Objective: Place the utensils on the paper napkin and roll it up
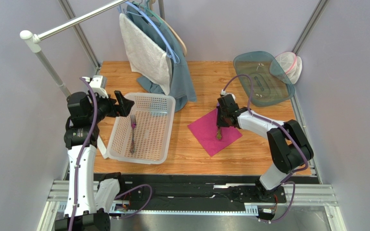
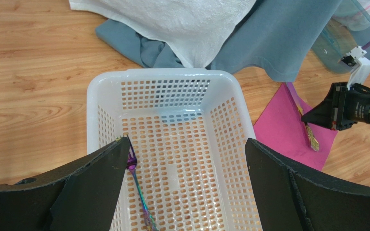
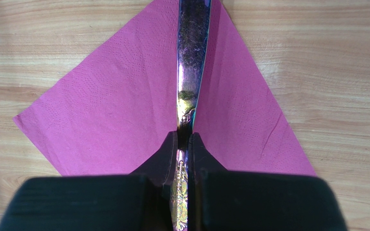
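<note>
A magenta paper napkin [image 1: 215,131] lies on the wooden table, right of the white basket [image 1: 165,103]. My right gripper [image 1: 220,122] is shut on a shiny purple utensil [image 3: 191,57] and holds it over the napkin [image 3: 114,106]; the utensil's ornate handle end [image 1: 219,135] points toward the near edge. A purple fork [image 1: 133,132] lies in the basket, also seen in the left wrist view [image 2: 138,192]. My left gripper [image 1: 119,103] is open and empty over the basket's left side [image 2: 93,120], its left finger [image 2: 100,183] next to the fork's tines.
A grey-white towel [image 1: 146,53] and teal cloth [image 1: 182,82] hang from hangers at the back. A teal translucent lid [image 1: 261,79] and a white mesh bag [image 1: 288,65] sit at the back right. A white rail post [image 1: 42,57] stands at the left.
</note>
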### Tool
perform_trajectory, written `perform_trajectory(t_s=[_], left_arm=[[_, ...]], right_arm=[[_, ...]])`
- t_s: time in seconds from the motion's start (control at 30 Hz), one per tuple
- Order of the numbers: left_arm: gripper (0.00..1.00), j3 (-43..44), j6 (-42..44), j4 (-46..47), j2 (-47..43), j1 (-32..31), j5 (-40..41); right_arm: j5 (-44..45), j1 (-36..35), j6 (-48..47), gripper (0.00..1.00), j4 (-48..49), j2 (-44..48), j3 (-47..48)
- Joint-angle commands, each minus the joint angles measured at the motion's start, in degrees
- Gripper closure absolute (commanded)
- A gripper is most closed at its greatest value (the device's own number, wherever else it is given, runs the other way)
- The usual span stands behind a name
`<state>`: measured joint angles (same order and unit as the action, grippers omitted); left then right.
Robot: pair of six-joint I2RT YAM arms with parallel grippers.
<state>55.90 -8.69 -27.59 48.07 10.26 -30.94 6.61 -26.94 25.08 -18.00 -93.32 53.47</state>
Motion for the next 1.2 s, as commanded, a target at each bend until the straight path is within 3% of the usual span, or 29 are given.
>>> perform_trajectory(t_s=[0.0, 0.4, 0.87, 1.07, 1.17], left_arm=[[0.01, 0.0, -0.8, 1.8, -0.3, -0.1, 0.1], [0.01, -0.3, -0.5, 1.4, -0.3, -0.1, 0.7], [0.01, 0.1, 0.2, 0.2, -0.3, -0.1, 1.3], [0.01, 1.4, 1.8, -2.5, 0.0, -0.1, 1.1], [0.01, 2.8, 2.3, -6.0, 1.0, 0.1, 2.0]], right_arm=[[1.4, -0.6, 0.8, 1.0, 3.9, -0.8, 0.4], [2.0, -0.6, 1.5, 0.96, 4.6, -3.8, 0.2], [1.8, -0.6, 2.6, 0.67, 1.9, -4.6, 2.2], [1.6, 0.0, 1.7, 0.64, -1.9, -1.1, 4.4], [0.0, 0.4, 0.2, 0.56, -4.6, 1.7, 6.5]])
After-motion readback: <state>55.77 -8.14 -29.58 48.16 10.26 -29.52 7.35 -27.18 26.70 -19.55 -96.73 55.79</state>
